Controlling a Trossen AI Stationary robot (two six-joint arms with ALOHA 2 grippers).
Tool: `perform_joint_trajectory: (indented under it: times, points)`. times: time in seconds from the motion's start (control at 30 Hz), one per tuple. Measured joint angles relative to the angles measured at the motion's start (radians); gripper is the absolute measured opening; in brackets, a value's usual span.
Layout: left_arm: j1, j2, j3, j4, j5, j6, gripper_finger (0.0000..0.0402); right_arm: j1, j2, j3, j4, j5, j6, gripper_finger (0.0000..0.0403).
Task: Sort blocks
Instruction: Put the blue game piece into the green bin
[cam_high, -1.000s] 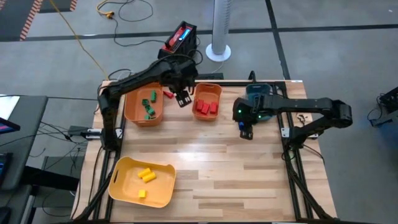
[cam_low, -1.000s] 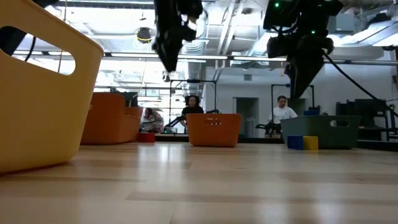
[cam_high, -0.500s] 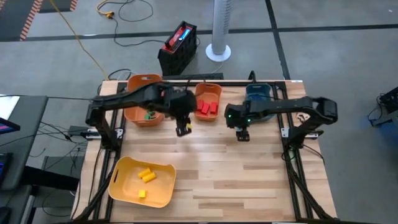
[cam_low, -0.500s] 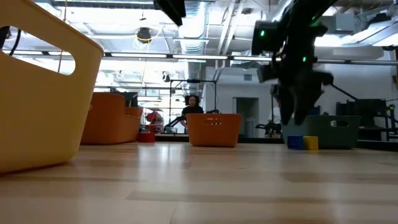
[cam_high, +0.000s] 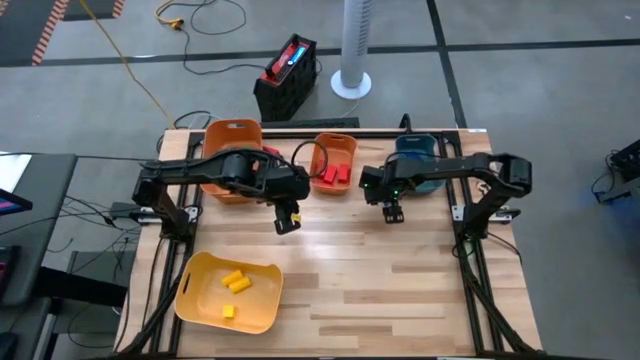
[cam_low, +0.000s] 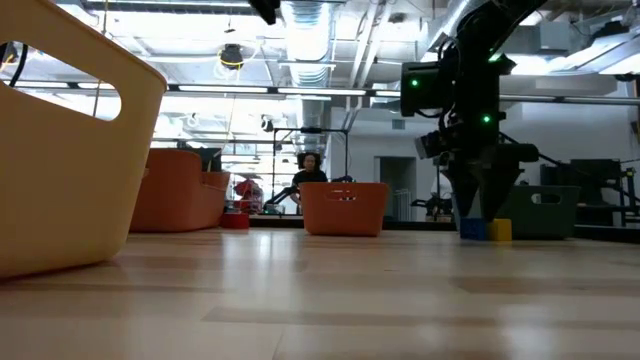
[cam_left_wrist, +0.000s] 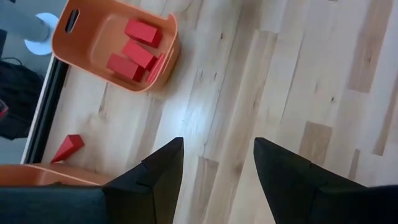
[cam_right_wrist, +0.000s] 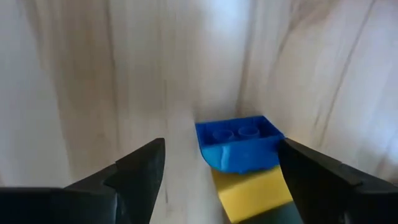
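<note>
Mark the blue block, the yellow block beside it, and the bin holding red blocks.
blue block (cam_right_wrist: 239, 144): right wrist view, studded top face.
yellow block (cam_right_wrist: 254, 190): right wrist view, its visible top face.
bin with red blocks (cam_left_wrist: 92, 26): left wrist view, bare orange floor.

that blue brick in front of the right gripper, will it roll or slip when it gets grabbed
The blue brick looks boxy with flat sides, so it probably won't roll. Its smooth plastic might slip. It touches a yellow brick, which may shift as the open right gripper closes.

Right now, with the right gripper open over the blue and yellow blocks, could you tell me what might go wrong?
1. The blue block touches the yellow block, so the right gripper may pinch both.
2. A red block lies loose outside the orange bin and may be missed.
</note>
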Motion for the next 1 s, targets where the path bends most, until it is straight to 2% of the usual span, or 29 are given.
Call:
perform_joint_trajectory:
  times: [0.27,0.5,1.0]
  points:
    - [0.000,0.000,0.000,-0.004,0.001,-0.008,0.0189,0.001,-0.051,0.016,-0.012,0.003,-0.004,0.0324]
    - [0.008,0.000,0.000,-0.001,0.001,0.008,0.0189,-0.041,-0.025,0.013,-0.008,0.000,-0.044,0.0324]
    - [0.008,0.000,0.000,-0.002,0.002,0.014,0.0189,-0.123,-0.025,0.012,0.018,-0.086,-0.110,0.0324]
